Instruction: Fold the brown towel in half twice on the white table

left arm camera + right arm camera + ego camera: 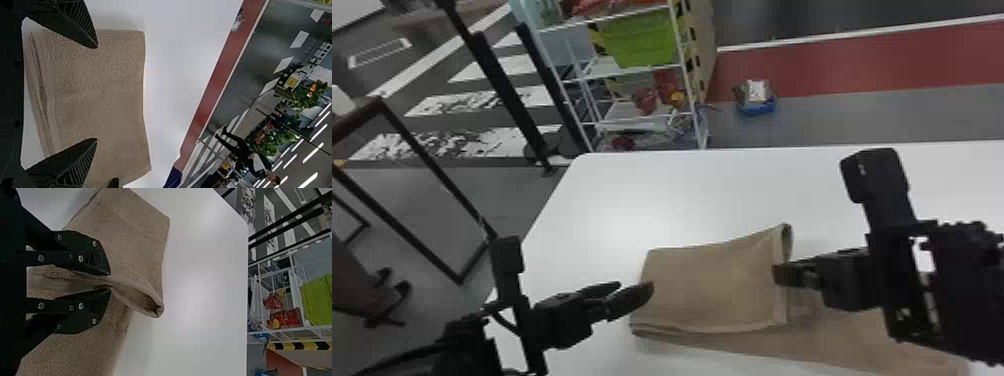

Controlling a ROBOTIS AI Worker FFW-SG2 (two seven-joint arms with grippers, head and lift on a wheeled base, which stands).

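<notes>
The brown towel [712, 285] lies on the white table [612, 200], its left part folded over into a layered flap and a single lower part running off to the right. At the towel's left edge is my left gripper [632, 295]; in the left wrist view the left gripper [97, 94] has its fingers wide apart above the towel [98, 90], nothing between them. My right gripper [777, 275] is at the flap's right edge. In the right wrist view, the right gripper [109, 281] pinches a raised fold of the towel [133, 223], which forms a loop beyond the fingertips.
Behind the table's far edge stands a white wire shelf [632, 120] with a green bin [642, 40]. A small blue container [756, 102] sits on the floor farther right. Dark metal frames [427, 155] stand left of the table.
</notes>
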